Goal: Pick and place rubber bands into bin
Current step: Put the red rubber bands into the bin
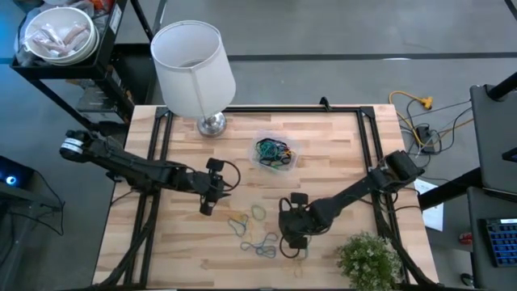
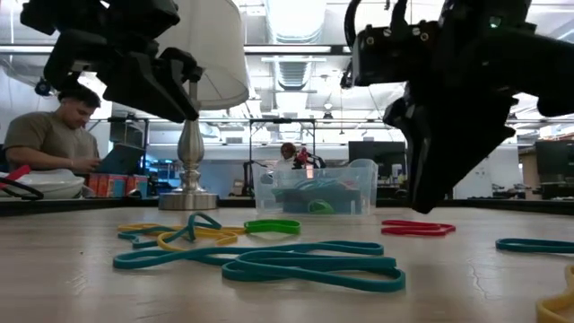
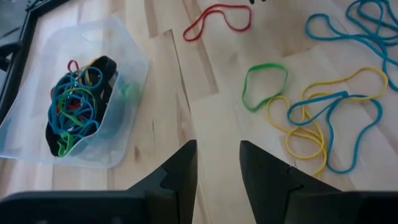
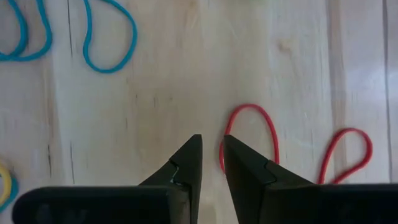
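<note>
Teal rubber loops [image 2: 269,263] lie nearest on the wooden tabletop [image 1: 339,145]. Behind, the clear plastic bin [image 1: 275,153] holds a tangle of bands. Right fingers [image 4: 211,155] are narrowly parted over a red band [image 4: 249,134], gripping nothing; left fingers [image 3: 217,165] are open, empty.

Both arms are dark, jointed tubes with black cables looping near the wrists. The left arm [image 1: 129,164] carries a pale silver-grey collar near its base. Each end effector [image 3: 217,163] has two matte-black, wedge-shaped fingers [image 4: 186,163] tapering to points.
</note>
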